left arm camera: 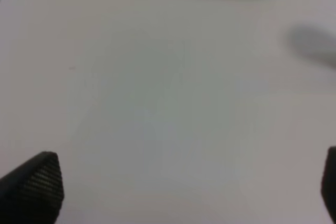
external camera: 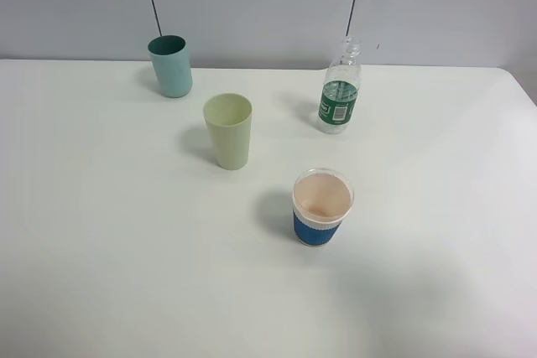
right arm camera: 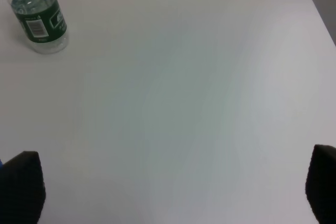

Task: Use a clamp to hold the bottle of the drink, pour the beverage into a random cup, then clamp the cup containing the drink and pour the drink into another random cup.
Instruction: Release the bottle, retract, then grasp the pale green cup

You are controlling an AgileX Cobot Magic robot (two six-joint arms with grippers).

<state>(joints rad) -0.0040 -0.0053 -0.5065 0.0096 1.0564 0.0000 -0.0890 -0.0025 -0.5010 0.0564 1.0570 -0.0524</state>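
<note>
Left gripper (left arm camera: 184, 187) and right gripper (right arm camera: 170, 187) both spread wide, holding nothing, above the table (external camera: 101, 249). The high view shows the bottle (external camera: 339, 98) upper right of centre, yellow-green cup (external camera: 228, 130) centre-left and blue-banded cup (external camera: 321, 207) below centre. The right wrist view catches just the bottle.

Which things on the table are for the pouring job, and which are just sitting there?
For the job: bottle, yellow-green cup, blue-banded cup.
Just sitting there: teal cup.
</note>
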